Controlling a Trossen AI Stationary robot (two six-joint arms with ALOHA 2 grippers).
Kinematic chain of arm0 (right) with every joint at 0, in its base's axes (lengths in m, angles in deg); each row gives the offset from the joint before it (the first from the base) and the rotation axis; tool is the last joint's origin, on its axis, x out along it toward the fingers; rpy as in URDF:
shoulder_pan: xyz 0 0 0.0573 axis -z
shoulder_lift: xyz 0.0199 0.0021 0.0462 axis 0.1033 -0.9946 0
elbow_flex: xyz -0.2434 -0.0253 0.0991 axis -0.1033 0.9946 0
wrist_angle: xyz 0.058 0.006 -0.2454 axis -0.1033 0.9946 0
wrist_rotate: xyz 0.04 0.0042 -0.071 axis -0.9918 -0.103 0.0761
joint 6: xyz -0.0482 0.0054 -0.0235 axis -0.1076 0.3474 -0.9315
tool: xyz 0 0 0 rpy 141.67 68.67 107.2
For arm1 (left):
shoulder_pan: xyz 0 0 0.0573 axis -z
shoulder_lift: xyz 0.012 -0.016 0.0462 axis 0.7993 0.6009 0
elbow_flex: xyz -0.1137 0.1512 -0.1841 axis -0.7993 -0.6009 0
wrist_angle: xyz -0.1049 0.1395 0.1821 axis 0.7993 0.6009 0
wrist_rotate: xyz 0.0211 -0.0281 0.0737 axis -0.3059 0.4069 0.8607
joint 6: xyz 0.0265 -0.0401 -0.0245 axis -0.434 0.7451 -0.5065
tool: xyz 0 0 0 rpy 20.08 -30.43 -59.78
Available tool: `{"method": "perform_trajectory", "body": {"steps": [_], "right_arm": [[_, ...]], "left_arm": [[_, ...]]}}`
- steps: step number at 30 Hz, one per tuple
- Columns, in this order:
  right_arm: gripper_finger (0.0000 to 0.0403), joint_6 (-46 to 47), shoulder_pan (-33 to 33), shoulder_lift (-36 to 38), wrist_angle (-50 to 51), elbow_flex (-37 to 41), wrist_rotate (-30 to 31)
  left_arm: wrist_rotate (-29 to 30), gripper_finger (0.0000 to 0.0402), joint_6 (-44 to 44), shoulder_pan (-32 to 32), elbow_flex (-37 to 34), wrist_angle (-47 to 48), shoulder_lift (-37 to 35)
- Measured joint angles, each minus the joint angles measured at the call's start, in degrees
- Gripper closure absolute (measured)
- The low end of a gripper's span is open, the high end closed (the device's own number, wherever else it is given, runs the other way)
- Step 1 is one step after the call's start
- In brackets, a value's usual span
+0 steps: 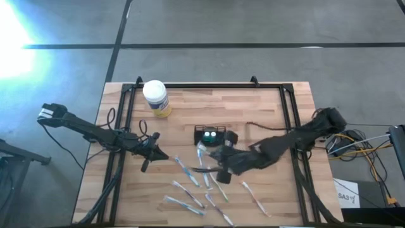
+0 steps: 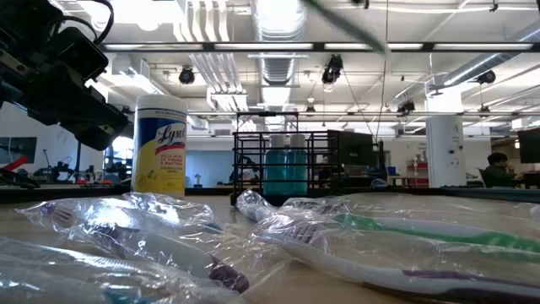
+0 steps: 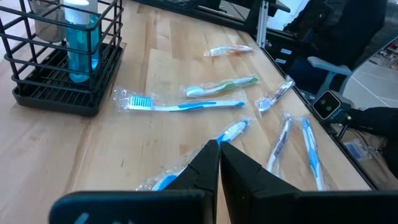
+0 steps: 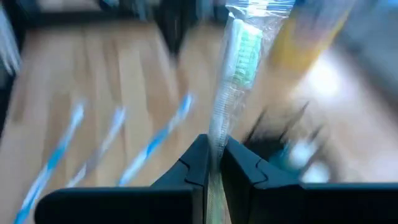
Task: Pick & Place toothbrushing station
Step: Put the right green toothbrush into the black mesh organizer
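The toothbrushing station (image 1: 209, 134), a small black wire holder with blue items in it, stands on the table's middle; it also shows in the low view (image 2: 283, 160) and the left wrist view (image 3: 62, 56). My right gripper (image 1: 212, 166) is just on its near side, shut on a clear-wrapped toothbrush with green bristles (image 4: 239, 50). My left gripper (image 1: 152, 149) is shut and empty, left of the station, over the loose toothbrushes (image 3: 180, 106). My right gripper pinches the wrapped toothbrush's handle (image 4: 216, 134) between its two fingers. The brush runs along the fingers and sticks out past their tips, bristle end farthest from them. It looks lifted clear of the table.
Several wrapped toothbrushes (image 1: 190, 190) lie scattered on the table's near half. A yellow jar with a white lid (image 1: 156, 98) stands at the far left. A black frame (image 1: 209, 85) runs round the table top.
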Motion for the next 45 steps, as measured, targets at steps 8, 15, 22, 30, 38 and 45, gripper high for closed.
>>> {"method": "perform_trajectory", "body": {"steps": [8, 15, 22, 30, 38, 45], "right_arm": [[0.0381, -17.01, -1.78, 11.2, -13.67, 5.99, 0.16], [0.0381, -23.26, -1.19, 24.87, -22.56, 19.23, -0.21], [0.0381, -30.55, 0.84, 39.87, -52.05, 44.2, -10.39], [0.0381, -30.95, 3.52, 48.61, -71.35, 62.55, -15.64], [0.0381, -32.15, 3.64, 51.69, -81.16, 70.85, -15.07], [0.0381, -36.31, 3.63, 49.74, -81.7, 68.61, -14.78]], "left_arm": [[0.93, 0.0383, -0.45, 0.0, 0.0, -0.14, 0.0], [1.12, 0.0383, -0.48, 0.0, 0.0, -0.05, 0.0], [1.14, 0.0383, -0.78, 0.0, 0.0, 0.01, 0.0], [1.12, 0.0383, -0.56, 0.0, 0.0, 0.06, 0.0], [2.14, 0.0383, -0.84, 0.0, 0.0, 0.04, 0.0], [9.89, 0.0383, -3.7, -0.06, -0.04, -2.06, -0.02]]}}
